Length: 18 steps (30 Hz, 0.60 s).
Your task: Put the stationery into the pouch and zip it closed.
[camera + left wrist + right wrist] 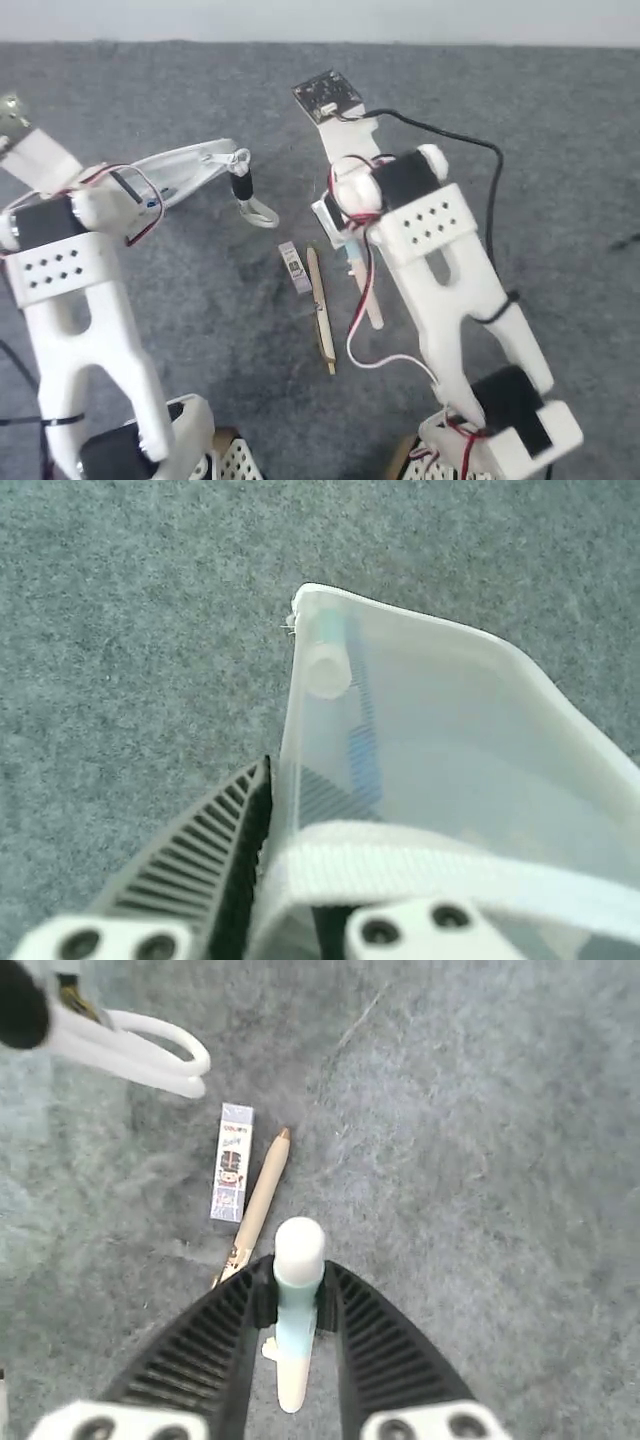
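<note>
Grey-carpeted bench (560, 120).
Translucent pouch (450, 760): lifted off the bench, its zip edge pinched in the closed left claw (280, 820). A white-capped item (326, 668) inside is hazy through the wall, and the pouch's far end is cut off.
Right claw (298, 1270): clamped around a white-capped pen (298, 1245) above the bench, the pen's middle showing between the fingers.
Pencil (262, 1192): flat on the bench, its lower end hidden behind the right claw.
Eraser (232, 1160): just beside the pencil.

The table (150, 90) has a grey, carpet-like cover. Near its middle lie a small printed eraser (293, 267) and a wooden pencil (322, 312), just beside each other and roughly parallel. The pencil reaches farther toward the near edge.
</note>
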Motion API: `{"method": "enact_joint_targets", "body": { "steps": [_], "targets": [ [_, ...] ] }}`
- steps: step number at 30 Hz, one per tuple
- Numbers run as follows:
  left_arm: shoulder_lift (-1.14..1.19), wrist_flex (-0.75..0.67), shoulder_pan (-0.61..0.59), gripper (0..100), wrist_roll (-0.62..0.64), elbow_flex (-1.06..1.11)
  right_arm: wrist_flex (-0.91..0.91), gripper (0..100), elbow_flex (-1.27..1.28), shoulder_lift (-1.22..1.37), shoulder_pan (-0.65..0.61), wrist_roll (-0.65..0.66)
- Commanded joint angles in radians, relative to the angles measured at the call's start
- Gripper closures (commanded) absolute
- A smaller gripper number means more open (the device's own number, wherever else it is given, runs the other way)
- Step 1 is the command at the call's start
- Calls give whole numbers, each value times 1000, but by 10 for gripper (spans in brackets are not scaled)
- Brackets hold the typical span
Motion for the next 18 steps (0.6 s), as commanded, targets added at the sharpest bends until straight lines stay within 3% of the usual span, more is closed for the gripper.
{"method": "enact_joint_targets", "body": {
  "steps": [1,8,18],
  "targets": [
    [9,-3,2,988,9,-8,13,993,-20,-117,-1,-15],
    [9,-3,3,988,9,-8,67,993,-20,-297,-116,-86],
    [11,-5,3,988,9,-8,-48,993,-20,-460,-125,-101]
  ]
}}
